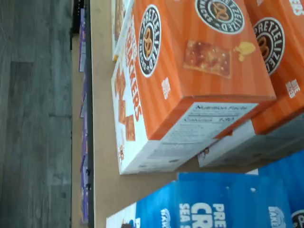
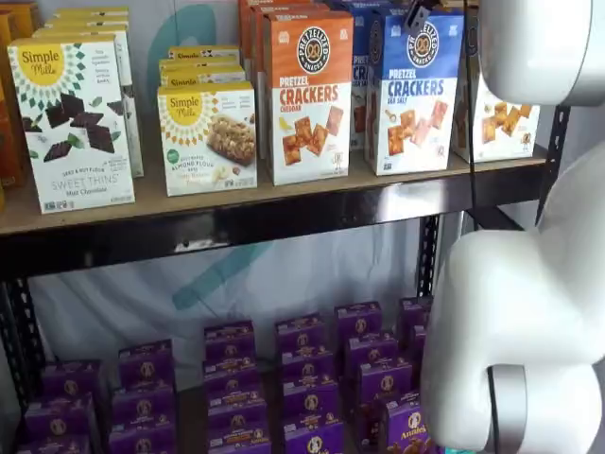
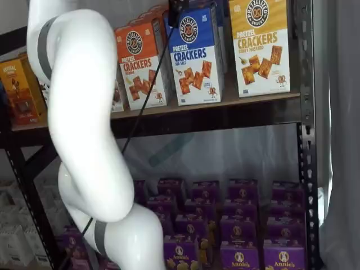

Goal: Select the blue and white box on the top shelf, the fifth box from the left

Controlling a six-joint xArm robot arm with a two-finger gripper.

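The blue and white box stands upright on the top shelf, between an orange cheddar box and a yellow-and-white box. It shows in both shelf views. In the wrist view its blue top lies close beneath the camera, beside the orange boxes. Only the black tip of my gripper shows, hanging from the view's top edge just above the blue box, with a cable beside it. A dark bit of the gripper also shows above the box. No gap between the fingers can be made out.
The orange cheddar box stands close on the left and the yellow-and-white box on the right. Simple Mills boxes fill the left of the shelf. Purple boxes cover the lower board. My white arm hangs in front of the shelves.
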